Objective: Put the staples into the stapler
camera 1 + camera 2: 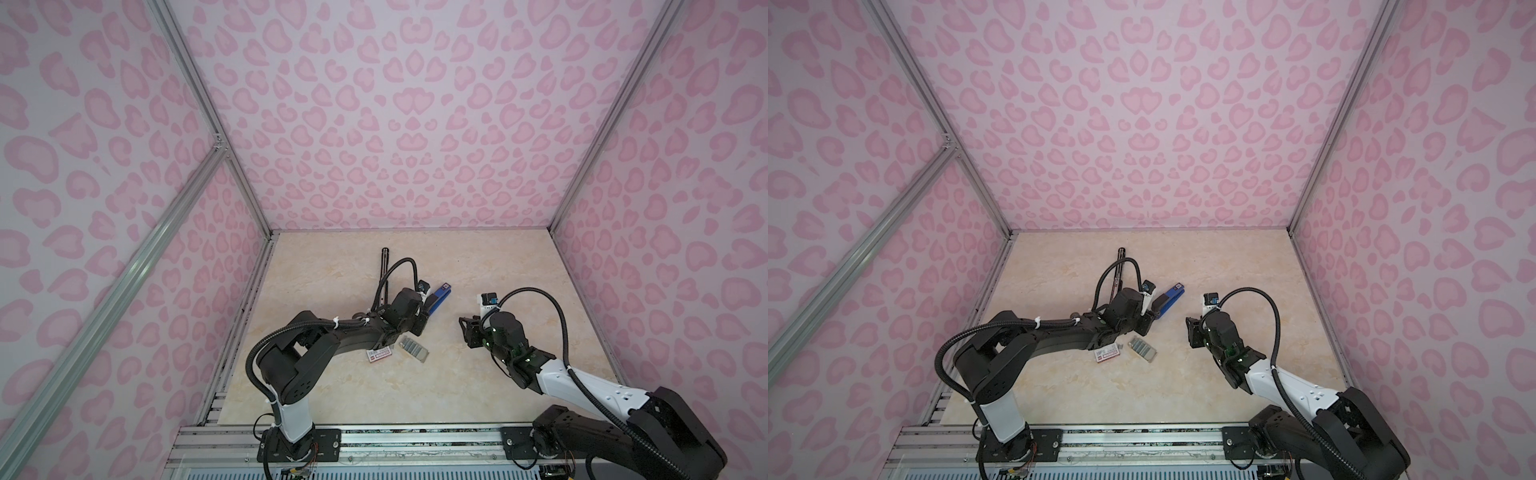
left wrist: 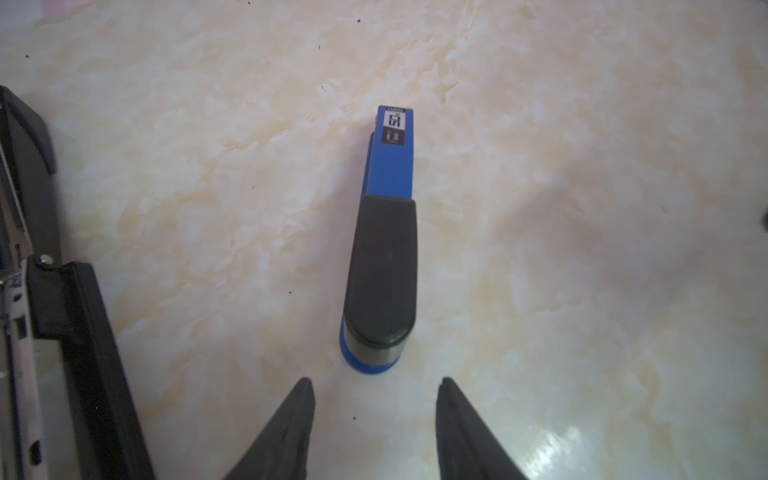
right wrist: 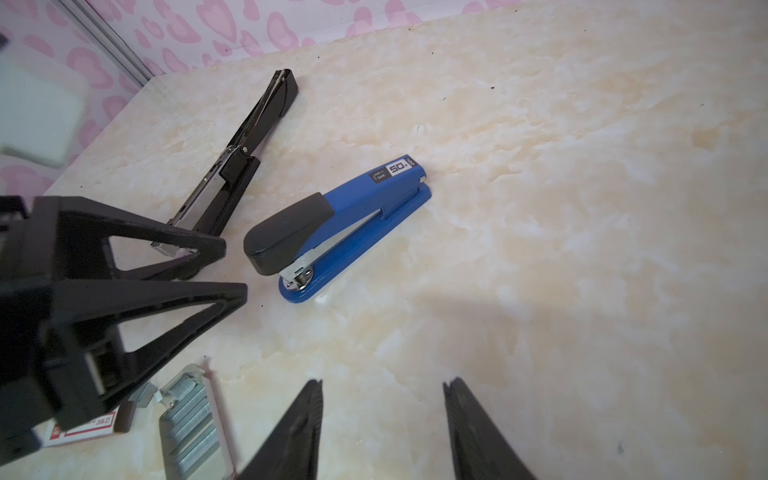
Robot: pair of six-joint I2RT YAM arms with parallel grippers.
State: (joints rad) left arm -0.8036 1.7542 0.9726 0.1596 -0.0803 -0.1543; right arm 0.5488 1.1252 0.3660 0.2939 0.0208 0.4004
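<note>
left gripper [image 2: 376,386]: spread, empty, lined up just off nose of shut blue-and-black metal stapler [image 2: 382,232], poised to grasp | right gripper [image 3: 380,384]: spread, empty, hovering apart | silvery-grey staple strips [image 3: 189,415]: untouched in what looks like an open tray [image 3: 199,465] beside white red-labelled box sleeve [image 1: 379,354] | long black stapler [image 3: 245,158]: folded open flat | glossy cream marbled tabletop [image 3: 582,208], pink spotted walls [image 1: 415,124]

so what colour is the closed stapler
The closed stapler is blue, with a black handle cap. It shows best in the right wrist view.

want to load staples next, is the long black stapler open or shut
Open: the long black stapler lies swung out flat, its silver staple channel exposed.
</note>
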